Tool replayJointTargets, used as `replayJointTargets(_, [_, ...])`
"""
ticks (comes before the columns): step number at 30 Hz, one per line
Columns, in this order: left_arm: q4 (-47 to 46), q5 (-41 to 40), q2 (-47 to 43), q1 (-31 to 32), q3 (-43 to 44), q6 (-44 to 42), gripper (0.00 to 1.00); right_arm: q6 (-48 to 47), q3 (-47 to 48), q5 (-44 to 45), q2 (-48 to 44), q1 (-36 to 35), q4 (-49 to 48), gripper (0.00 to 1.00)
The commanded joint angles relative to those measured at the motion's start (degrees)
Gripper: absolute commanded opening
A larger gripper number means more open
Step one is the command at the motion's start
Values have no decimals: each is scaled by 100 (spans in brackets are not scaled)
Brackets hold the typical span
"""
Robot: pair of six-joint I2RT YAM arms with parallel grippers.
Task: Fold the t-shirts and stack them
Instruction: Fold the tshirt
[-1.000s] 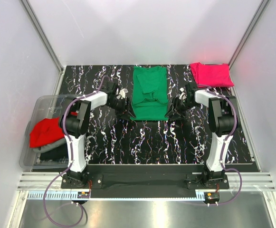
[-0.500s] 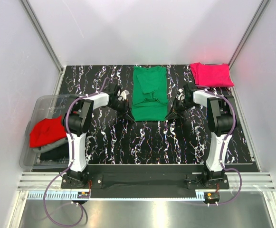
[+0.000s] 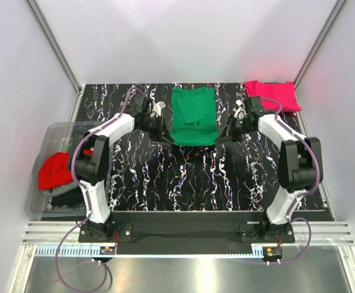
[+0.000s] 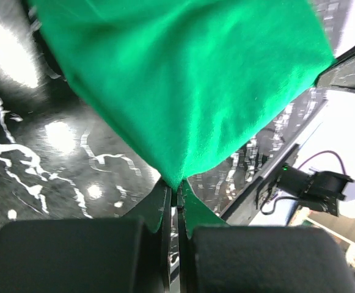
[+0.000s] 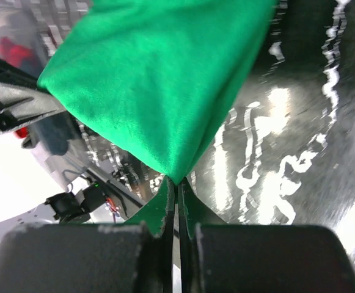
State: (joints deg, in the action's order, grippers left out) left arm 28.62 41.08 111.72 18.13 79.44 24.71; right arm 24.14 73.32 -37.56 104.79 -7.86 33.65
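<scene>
Green t-shirt — corners pinched in our left end effector and right end effector — may slip under uneven pull.

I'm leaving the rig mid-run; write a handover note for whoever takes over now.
Left end effector: shut on the green shirt's near left corner.
Right end effector: shut on its near right corner.
Pink shirt: folded, far right corner.
Red shirt and dark shirts: in the bin.
Done: pink.
Left: finish green fold, stack, then the bin's shirts.
</scene>
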Motion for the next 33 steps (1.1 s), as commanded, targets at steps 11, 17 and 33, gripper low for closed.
replayJointTargets(11, [30,164,-915,165,-165,-142,0,73,-467,-146,-1286,127,327,0])
replayJointTargets(17, [-23,-82,-522,156,281,-379,0,3,-162,12,-892,214,-85,0])
replayJointTargets(33, [-408,-1677,3047,-214,5536,-1451,48,-445,6078,136,3722,619,-727,42])
